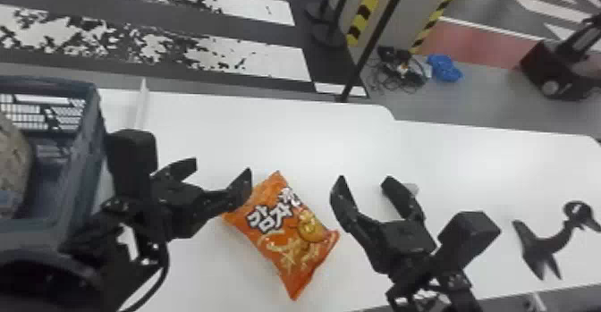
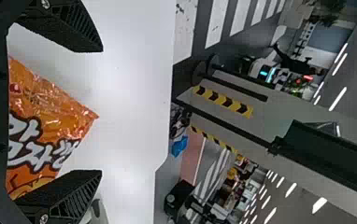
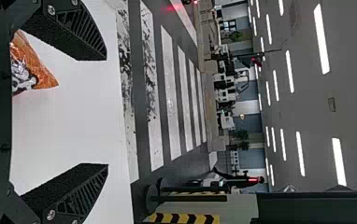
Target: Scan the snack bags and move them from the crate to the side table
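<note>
The left pincer (image 1: 222, 169) stands spread, its two fingers well apart with nothing pinched between them; the right pincer (image 1: 364, 180) is spread too, and holds nothing; both are over the white tabletop (image 1: 250, 132). Between them, nearer the left one, the orange snack bag (image 1: 286, 244) lies flat on the tabletop, printed face up and set slantwise; the left pincer's inner finger overlaps the bag's edge in the head view, though I cannot tell whether they touch. Toward the robot's left is the blue-gray crate (image 1: 85, 168), with a pale, speckled package (image 1: 11, 163) inside, cut off by the view's edge; well off to the right, past the right pincer, is a dark curved object (image 1: 543, 244) with a round end. A small pale thing (image 1: 411, 188) peeks out behind a finger of the right pincer, mostly hidden.

Beyond the tabletop, a thin black pole (image 1: 375, 43) rises by a gray pillar (image 1: 395, 20) edged in yellow and black tape (image 1: 366, 7); tangled cables (image 1: 393, 69) lie on the floor by its foot, a blue bundle (image 1: 444, 67) just beside them; white stripes (image 1: 268, 61), patchy with black, cross the floor.
</note>
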### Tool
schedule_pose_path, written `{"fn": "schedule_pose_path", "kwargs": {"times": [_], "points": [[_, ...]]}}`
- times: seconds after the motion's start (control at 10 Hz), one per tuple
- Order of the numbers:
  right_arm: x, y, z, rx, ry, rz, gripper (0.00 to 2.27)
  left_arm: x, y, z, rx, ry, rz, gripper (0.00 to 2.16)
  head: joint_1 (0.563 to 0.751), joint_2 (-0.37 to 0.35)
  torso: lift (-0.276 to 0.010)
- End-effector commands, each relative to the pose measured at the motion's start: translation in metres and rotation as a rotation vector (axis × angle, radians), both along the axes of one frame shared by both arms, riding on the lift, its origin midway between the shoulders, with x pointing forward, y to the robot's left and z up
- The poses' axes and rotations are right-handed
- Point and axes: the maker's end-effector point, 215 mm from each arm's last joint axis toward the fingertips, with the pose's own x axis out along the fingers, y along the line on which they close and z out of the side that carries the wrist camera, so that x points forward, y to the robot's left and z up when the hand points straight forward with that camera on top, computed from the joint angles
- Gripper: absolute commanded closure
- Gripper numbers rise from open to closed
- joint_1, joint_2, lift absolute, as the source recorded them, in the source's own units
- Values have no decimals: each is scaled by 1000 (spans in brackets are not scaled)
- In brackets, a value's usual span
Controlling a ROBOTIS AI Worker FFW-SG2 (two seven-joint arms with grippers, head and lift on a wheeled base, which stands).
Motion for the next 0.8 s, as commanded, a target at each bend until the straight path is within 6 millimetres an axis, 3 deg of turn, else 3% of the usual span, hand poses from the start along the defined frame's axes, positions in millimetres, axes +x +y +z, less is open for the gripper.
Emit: {"fn": "schedule_pose_path", "kwargs": {"times": [0.0, 0.2, 0.3, 0.5, 0.7], "points": [[-1, 1, -2, 1, 3, 1, 120, -1, 48, 23, 61, -65, 80, 36, 695, -350, -87], [0, 10, -10, -3, 11, 16, 124, -16, 124, 51, 154, -127, 189, 36, 695, -350, -87], [-2, 21, -16, -32, 14, 35, 124, -25, 152, 59, 181, -137, 228, 36, 695, -300, -87], [-3, 31, -24, -33, 30, 52, 124, -46, 190, 67, 229, -137, 275, 36, 695, -189, -87], [-12, 45, -49, -68, 102, 97, 124, -64, 221, 69, 204, -106, 292, 36, 695, -127, -87]]}}
